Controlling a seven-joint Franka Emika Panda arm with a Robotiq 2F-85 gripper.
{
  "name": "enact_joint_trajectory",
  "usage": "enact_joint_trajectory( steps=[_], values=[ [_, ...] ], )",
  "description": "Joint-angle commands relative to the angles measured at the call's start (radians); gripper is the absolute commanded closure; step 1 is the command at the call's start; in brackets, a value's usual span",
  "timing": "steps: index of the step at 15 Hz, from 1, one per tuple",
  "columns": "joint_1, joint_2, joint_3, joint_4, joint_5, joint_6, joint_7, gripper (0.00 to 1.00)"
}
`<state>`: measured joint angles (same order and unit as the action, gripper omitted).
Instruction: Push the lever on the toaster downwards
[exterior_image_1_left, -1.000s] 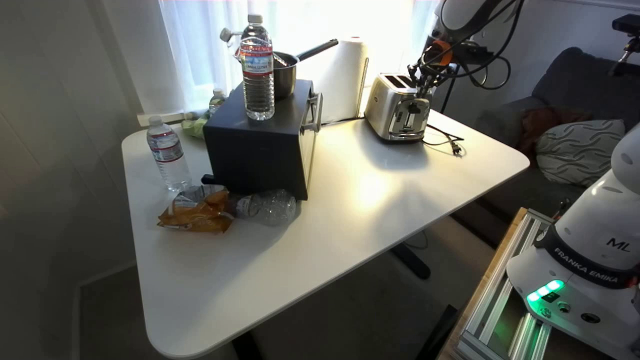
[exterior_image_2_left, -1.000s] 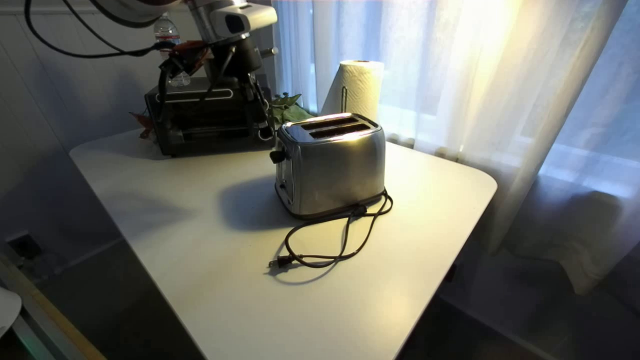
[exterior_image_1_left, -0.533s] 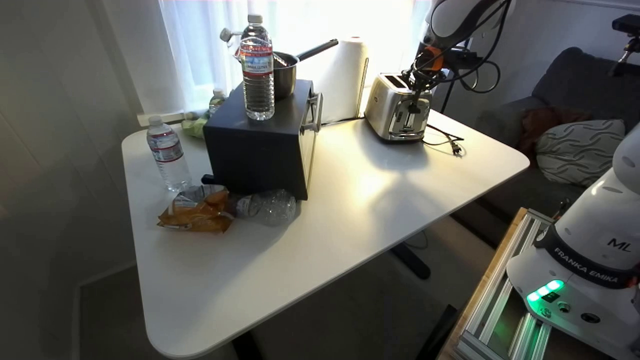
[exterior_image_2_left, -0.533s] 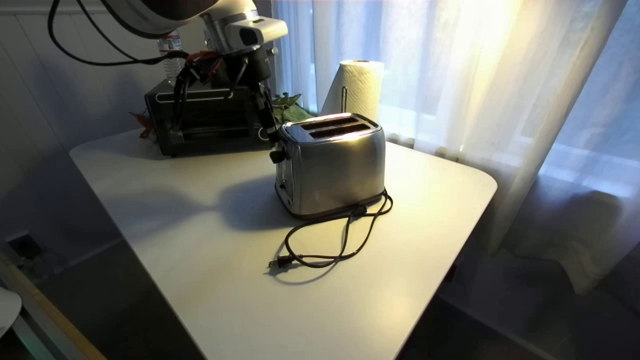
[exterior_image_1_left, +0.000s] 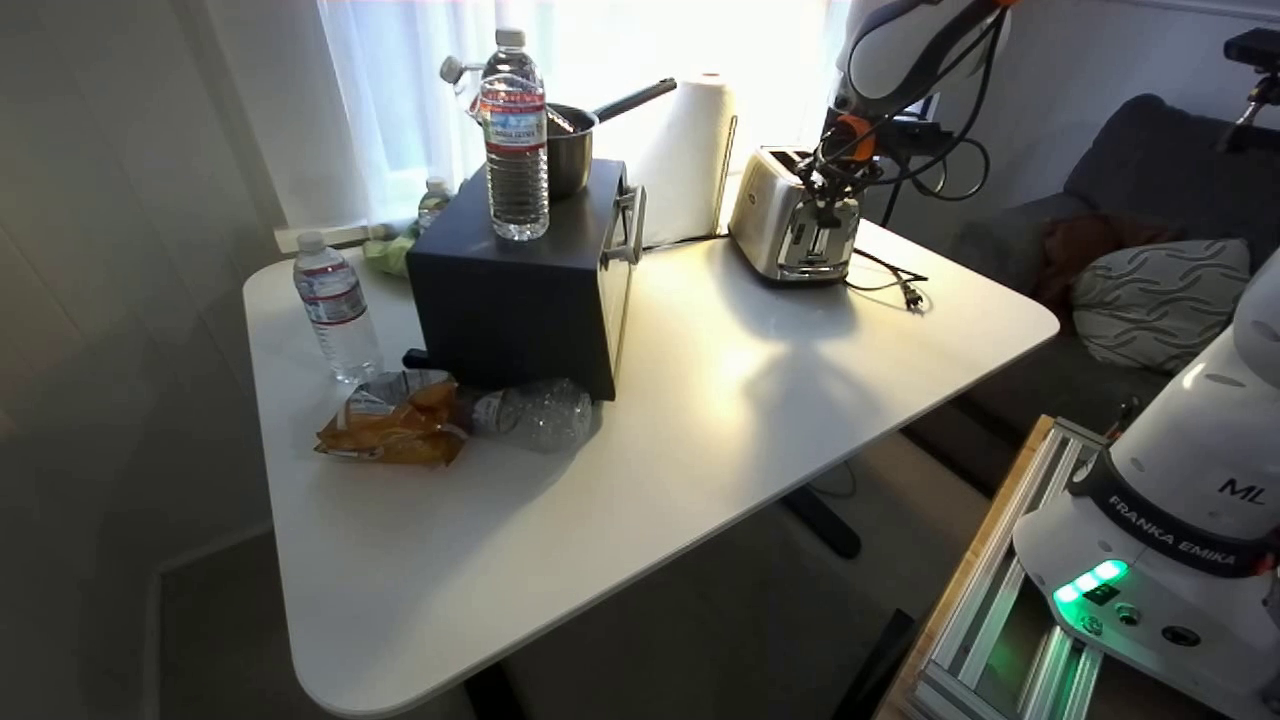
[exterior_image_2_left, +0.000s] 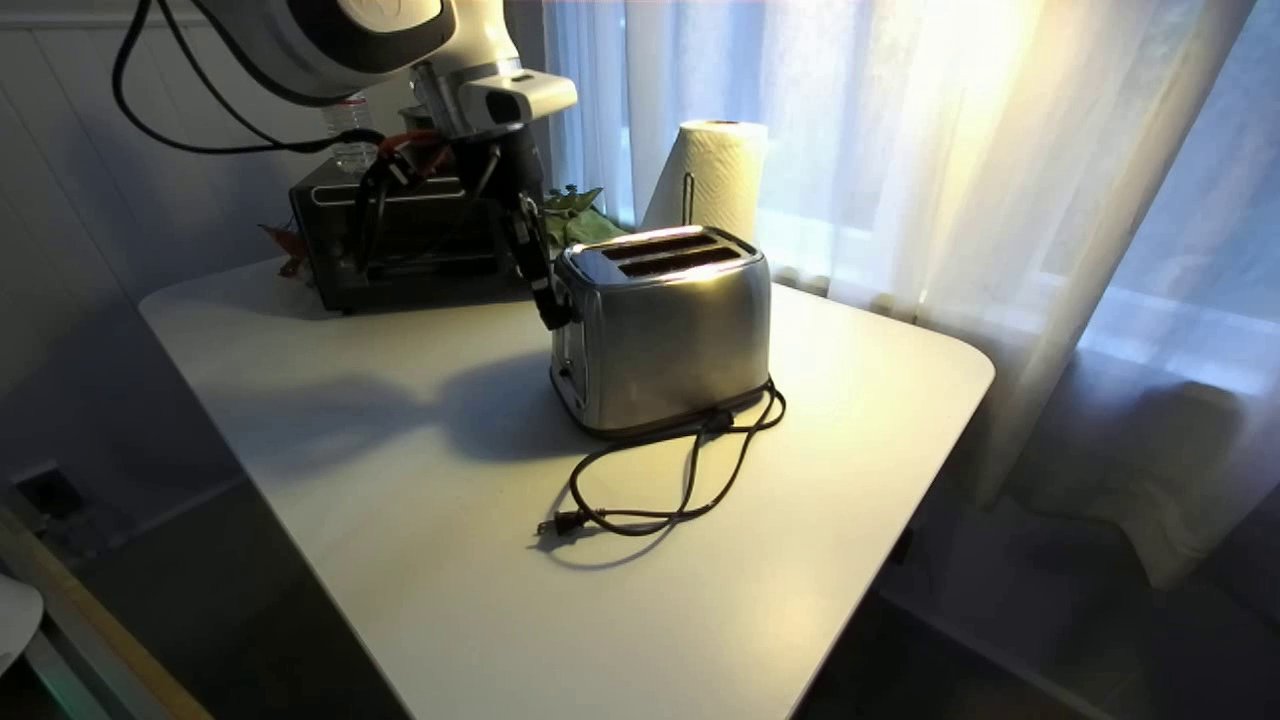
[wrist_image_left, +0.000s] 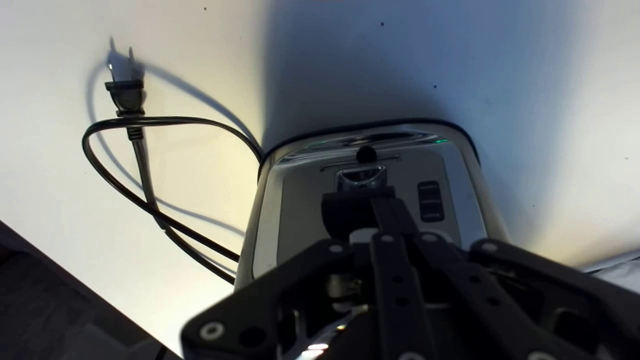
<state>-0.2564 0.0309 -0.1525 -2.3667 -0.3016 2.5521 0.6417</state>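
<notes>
Desk: Who is pictured?

Photographer: A white robot arm (exterior_image_2_left: 485, 40), bent low over a white table (exterior_image_2_left: 600, 620), its black gripper (wrist_image_left: 394, 216) at the end face of a metal toaster (exterior_image_2_left: 680, 340), as seen in both exterior views.

Desk: And the gripper's spread?

Photographer: Narrow. Its fingers (wrist_image_left: 395, 265) lie side by side, close together, with the tips right at the toaster's black lever (wrist_image_left: 340, 215). The wrist view shows them overlapping it; whether they touch cannot be told.

Desk: Where does the toaster stand?

Photographer: Upright on the table, with the lever in the upper half of its end face. A black cord (wrist_image_left: 145, 172) loops beside it, ending in a plug (wrist_image_left: 127, 97).

Desk: The rest of the scene?

Photographer: In an exterior view, a dark countertop oven (exterior_image_1_left: 510, 310) carries a tall water bottle (exterior_image_1_left: 517, 135) and a saucepan (exterior_image_1_left: 570, 165). An orange bag (exterior_image_1_left: 400, 430) and a clear bottle (exterior_image_1_left: 545, 415) on its side lie by the oven, with an upright bottle (exterior_image_1_left: 337, 310) nearby. A paper towel roll (exterior_image_2_left: 730, 175) stands behind the toaster in an exterior view, near pale, lit curtains (exterior_image_2_left: 900, 150).
</notes>
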Motion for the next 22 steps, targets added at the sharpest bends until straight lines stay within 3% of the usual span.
enact_joint_trajectory(
  steps=[1, 6, 7, 22],
  values=[
    [0.028, 0.006, -0.037, -0.008, -0.102, 0.028, 0.105, 0.99],
    [0.033, 0.02, -0.053, -0.028, -0.138, 0.106, 0.15, 0.99],
    [0.035, 0.009, -0.051, -0.009, -0.106, 0.053, 0.104, 0.99],
    [0.047, 0.036, -0.056, -0.027, -0.132, 0.101, 0.128, 1.0]
  ],
)
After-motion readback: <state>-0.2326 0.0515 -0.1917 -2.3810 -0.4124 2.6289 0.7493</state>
